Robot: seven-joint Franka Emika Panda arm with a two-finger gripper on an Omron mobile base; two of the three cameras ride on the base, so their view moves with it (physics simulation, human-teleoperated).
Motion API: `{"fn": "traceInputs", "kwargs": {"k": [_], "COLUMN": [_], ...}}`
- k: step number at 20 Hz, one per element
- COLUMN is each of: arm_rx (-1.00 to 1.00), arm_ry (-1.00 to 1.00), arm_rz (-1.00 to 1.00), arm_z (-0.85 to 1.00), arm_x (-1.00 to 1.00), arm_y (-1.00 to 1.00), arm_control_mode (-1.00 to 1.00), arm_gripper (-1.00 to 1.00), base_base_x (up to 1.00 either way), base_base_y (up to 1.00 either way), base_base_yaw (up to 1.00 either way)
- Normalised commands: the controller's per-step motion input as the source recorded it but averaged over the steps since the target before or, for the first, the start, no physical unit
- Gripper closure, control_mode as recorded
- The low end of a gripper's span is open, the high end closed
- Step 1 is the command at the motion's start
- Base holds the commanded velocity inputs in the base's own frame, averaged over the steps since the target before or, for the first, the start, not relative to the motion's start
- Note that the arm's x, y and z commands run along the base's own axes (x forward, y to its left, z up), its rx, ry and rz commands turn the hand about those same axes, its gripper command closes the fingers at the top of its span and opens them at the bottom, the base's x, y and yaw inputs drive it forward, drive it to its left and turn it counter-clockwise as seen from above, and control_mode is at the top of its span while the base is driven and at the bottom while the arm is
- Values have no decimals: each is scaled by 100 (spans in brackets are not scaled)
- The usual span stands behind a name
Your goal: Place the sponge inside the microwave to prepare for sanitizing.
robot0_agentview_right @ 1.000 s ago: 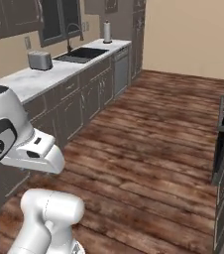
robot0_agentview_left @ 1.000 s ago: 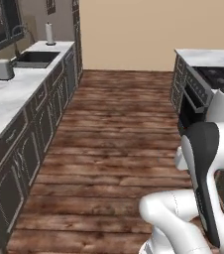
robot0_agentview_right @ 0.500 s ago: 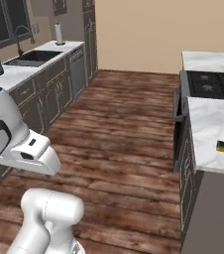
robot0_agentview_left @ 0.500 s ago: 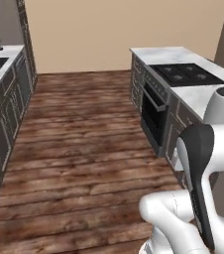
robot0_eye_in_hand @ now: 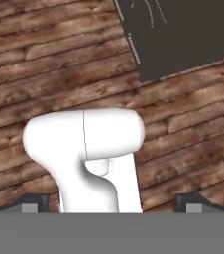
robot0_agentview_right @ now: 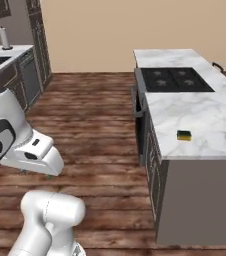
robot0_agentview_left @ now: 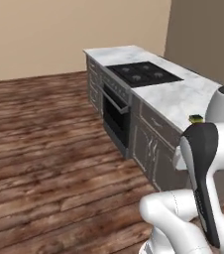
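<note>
The gripper [robot0_eye_in_hand: 111, 202] points down at the wooden floor [robot0_eye_in_hand: 44, 64]; its two dark finger tips [robot0_eye_in_hand: 33, 202] show low in the hand view, set wide apart with nothing between them but the robot's own body, so the jaws stand open and empty. A dark cabinet side [robot0_eye_in_hand: 183, 34] fills the upper right of that view. The sponge [robot0_agentview_right: 184, 135] lies flat on the marble counter [robot0_agentview_right: 212, 120], well apart from the gripper, on the near part of the counter, towards its front edge, between the cooktop [robot0_agentview_right: 175, 79] and the counter's near end. In the left base view the sponge [robot0_agentview_left: 196, 118] peeps out as a small yellow-green block just beside the arm's white upper link, on the counter's near end. The black cooktop is set into the marble further along, with the black-fronted oven [robot0_agentview_left: 115, 110] and its bar handle in the cabinet face below it. Across the wooden floor, at the far left of the right base view, a second counter [robot0_agentview_right: 5, 51] carries an upright paper towel roll [robot0_agentview_right: 4, 37]. No brand, label or writing can be read on anything.
</note>
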Motion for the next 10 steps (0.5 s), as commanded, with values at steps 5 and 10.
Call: {"fn": "traceInputs", "kwargs": {"k": [5, 10], "arm_rx": [0, 0], "arm_ry": [0, 0], "arm_rz": [0, 0], "arm_z": [0, 0], "arm_x": [0, 0], "arm_y": [0, 0], "arm_control_mode": [100, 100], "arm_gripper": [-100, -100], "base_base_x": [16, 29], "base_base_y": [-1, -6], "base_base_yaw": [-55, -49]}}
